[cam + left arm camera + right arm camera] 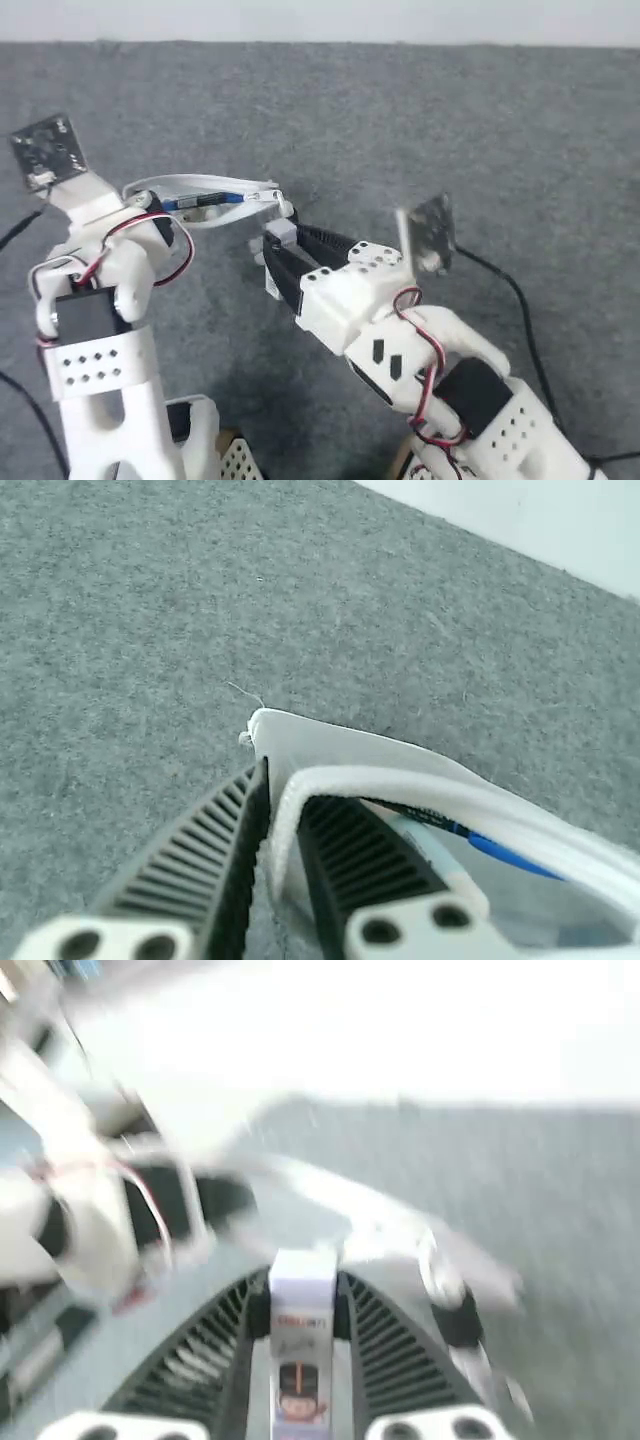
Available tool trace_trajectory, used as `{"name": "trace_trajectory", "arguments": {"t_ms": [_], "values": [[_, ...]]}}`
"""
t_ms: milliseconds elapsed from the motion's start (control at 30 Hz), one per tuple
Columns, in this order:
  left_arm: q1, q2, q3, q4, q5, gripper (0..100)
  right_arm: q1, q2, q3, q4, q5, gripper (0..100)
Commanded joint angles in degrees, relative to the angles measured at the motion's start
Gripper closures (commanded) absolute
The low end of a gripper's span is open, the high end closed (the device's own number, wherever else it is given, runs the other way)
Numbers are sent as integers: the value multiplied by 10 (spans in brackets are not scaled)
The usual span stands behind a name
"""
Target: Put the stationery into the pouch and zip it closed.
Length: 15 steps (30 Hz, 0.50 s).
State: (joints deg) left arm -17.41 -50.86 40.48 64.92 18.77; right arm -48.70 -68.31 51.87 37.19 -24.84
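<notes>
Right gripper (300, 1292) clamping eraser (302, 1360), poising it beside pouch (215, 187) mouth for insertion; left gripper (278, 800) pinching pouch rim, apparently propping mouth open; pen (500, 848) lying inside.

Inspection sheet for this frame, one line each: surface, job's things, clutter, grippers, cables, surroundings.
Surface: grey felt-like mat.
Job's things: pouch open, blue pen inside; small white block beside the pouch's end.
Clutter: nothing seen.
Grippers: left gripper shut on the pouch rim; right gripper shut on the white block.
Cables: black cable on the mat by the right arm; red wires on the arms.
Surroundings: pale wall behind the mat.
</notes>
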Motion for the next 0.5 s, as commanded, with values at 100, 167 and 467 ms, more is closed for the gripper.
{"name": "trace_trajectory", "arguments": {"t_ms": [100,167,467], "values": [[4,13,3,-6,-7,989,0,-91,107,-234,77,992],[4,13,3,-6,-7,989,0,-92,127,-304,105,992],[4,13,5,-6,-7,989,-3,-58,151,-476,156,992]]}}
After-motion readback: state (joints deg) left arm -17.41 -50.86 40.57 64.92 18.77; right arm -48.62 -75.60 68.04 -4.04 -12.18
